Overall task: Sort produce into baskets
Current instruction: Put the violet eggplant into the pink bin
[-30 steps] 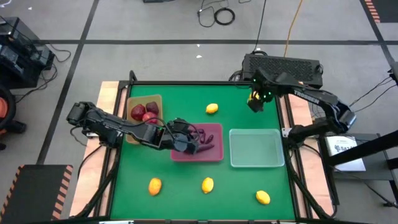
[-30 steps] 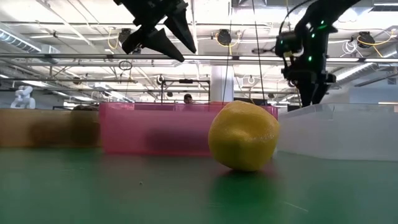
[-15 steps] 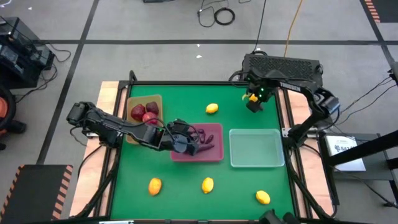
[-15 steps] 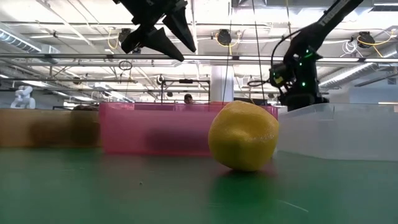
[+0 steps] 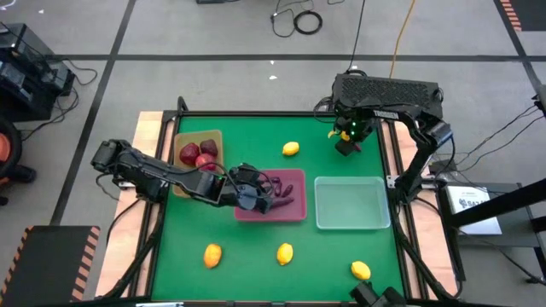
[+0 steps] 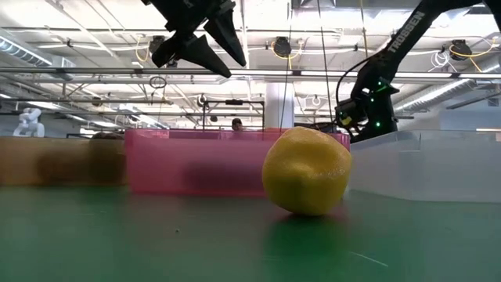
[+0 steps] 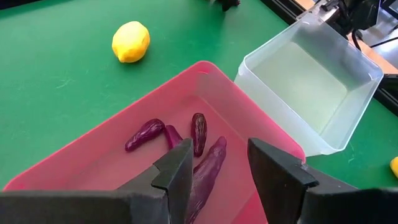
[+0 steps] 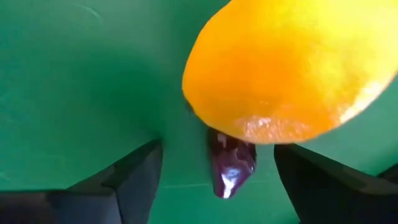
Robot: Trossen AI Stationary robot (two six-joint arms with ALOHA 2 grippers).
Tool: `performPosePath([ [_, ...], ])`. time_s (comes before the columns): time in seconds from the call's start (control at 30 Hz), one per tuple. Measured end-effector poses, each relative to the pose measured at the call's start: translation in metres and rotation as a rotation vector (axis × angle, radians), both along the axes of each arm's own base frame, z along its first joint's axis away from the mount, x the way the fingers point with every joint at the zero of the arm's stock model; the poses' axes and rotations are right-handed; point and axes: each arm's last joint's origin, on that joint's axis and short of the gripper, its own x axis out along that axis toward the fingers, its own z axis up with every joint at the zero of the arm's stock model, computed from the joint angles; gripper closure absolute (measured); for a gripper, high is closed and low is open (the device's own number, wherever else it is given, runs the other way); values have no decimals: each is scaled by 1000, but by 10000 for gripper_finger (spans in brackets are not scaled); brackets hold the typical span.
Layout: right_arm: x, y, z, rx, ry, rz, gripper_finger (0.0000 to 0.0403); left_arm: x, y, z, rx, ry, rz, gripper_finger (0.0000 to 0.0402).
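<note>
My left gripper [image 5: 252, 193] hangs open over the pink tray [image 5: 294, 211], which holds several dark-purple eggplant pieces [image 7: 200, 132]. Its fingers are above them and touch nothing. My right gripper [image 5: 345, 143] is open, low over the table's far right corner. In the right wrist view a yellow lemon [image 8: 286, 68] fills the view just ahead of the fingers, with a small eggplant piece [image 8: 230, 163] lying on the green mat beside it, between the two fingers. The tan tray [image 5: 183, 170] holds red apples [image 5: 199, 153]. The clear tray [image 5: 351, 203] stands right of the pink one.
Loose lemons lie on the mat: one far of the pink tray [image 5: 291, 149], and three near the front edge [image 5: 212, 254], [image 5: 285, 253], [image 5: 361, 270]. The middle front one looms large in the low view [image 6: 307, 171]. A black box [image 5: 388, 89] stands behind the table.
My right gripper has come down toward the mat at the table's far right corner, and its arm has folded back toward the far edge.
</note>
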Motion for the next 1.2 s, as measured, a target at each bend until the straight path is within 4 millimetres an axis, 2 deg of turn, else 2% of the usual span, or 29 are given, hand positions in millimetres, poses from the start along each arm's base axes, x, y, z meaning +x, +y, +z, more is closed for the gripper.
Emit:
performPosePath([
  [0.13, 0, 0, -2, 7, 3, 0, 151, 0, 0, 0, 1, 0, 0, 242],
  [0.43, -2, 6, 0, 41, 39, -26, 272, -2, 1, -2, 10, 30, 0, 242],
  [0.63, 2, 23, 22, 39, 15, -5, 314, -2, 1, -2, 25, 35, -7, 242],
  [0.77, 14, 47, 48, 68, -162, -5, 316, -1, 1, -3, 39, 41, -10, 242],
  [0.97, 45, 98, 87, 45, -446, 80, 312, 1, 1, -7, 75, 59, -13, 242],
  [1.2, 99, 159, 104, 3, -749, 212, 312, 6, 0, -19, 97, 102, -10, 242],
])
